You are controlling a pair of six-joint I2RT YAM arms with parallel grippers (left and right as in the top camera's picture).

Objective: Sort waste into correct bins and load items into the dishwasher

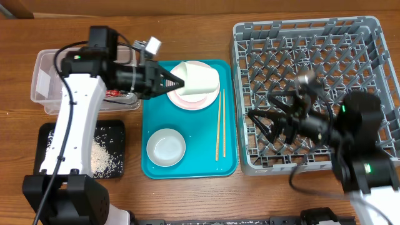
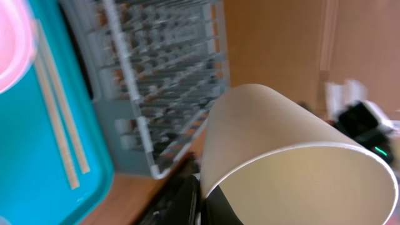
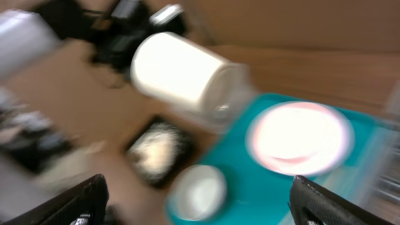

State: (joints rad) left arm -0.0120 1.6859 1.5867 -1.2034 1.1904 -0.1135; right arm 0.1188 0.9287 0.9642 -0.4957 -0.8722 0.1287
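My left gripper (image 1: pixel 177 81) is shut on the rim of a white cup (image 1: pixel 199 79), which it holds tilted in the air above the pale pink plate (image 1: pixel 187 100) on the teal tray (image 1: pixel 187 169). In the left wrist view the cup (image 2: pixel 281 150) fills the lower right, its wall pinched between the dark fingers (image 2: pixel 187 203). A small pale bowl (image 1: pixel 165 147) and wooden chopsticks (image 1: pixel 220 125) lie on the tray. My right gripper (image 1: pixel 265 125) hangs open over the grey dish rack (image 1: pixel 312 37). Its blurred wrist view shows the cup (image 3: pixel 181 72), plate (image 3: pixel 300 137) and bowl (image 3: pixel 199 190).
A clear tub (image 1: pixel 47 81) stands at the far left with a red wrapper (image 1: pixel 115 95) at its front edge. In front of it lies a black tray (image 1: pixel 47 147) with white rice scraps (image 1: pixel 103 156). The left arm crosses over both bins.
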